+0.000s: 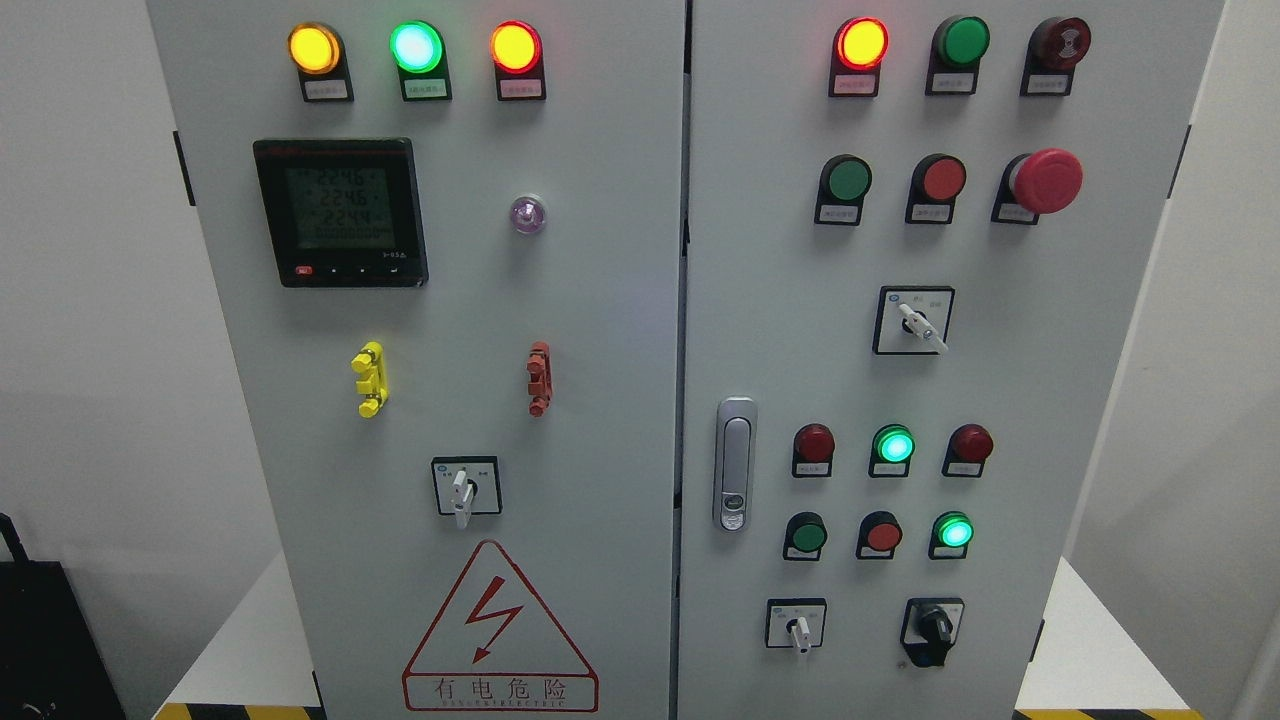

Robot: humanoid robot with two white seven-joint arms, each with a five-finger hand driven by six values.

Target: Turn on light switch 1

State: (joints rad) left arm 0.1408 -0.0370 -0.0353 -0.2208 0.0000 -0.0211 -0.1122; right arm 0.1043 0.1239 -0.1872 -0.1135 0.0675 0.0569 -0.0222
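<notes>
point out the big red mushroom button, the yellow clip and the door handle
red mushroom button (1046, 180), head view, on its round cap
yellow clip (370, 378), head view, on its middle
door handle (736, 462), head view, on the silver grip

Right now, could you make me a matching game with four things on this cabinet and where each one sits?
Things:
1. digital meter
2. mushroom-shaped red button
3. door latch
4. warning triangle

Places:
A. bottom of left door
B. left edge of right door
C. upper left door
D. upper right door

Pairs: 1-C, 2-D, 3-B, 4-A
</notes>
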